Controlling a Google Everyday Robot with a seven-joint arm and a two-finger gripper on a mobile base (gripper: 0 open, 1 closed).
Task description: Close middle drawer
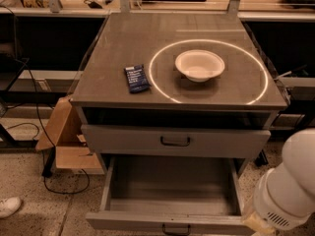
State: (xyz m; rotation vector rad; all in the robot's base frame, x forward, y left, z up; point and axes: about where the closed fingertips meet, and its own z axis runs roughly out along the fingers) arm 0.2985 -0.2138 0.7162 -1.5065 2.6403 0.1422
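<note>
Camera view: a square grey metal cabinet (118, 43) stands on a speckled floor. Its smooth top carries a bright ring of light. Inside the ring sits a round, pale, shallow bowl (199, 65). Just left of the ring lies a flat dark blue packet (136, 78).

Below the top, the taller drawer (123, 140) has a wide front and a dark bar handle. Under it the middle drawer (170, 191) stands far open. Its long box sides and bare floor show, and its low slim front panel is at the bottom edge.

The arm's rounded white shell (290, 186) fills the lower right corner. The gripper (252, 222) is at its beige tip, just beside the open drawer's right front corner. Whether it is wide or narrow I cannot tell.

A brown cardboard box (64, 136) leans at the cabinet's left.
</note>
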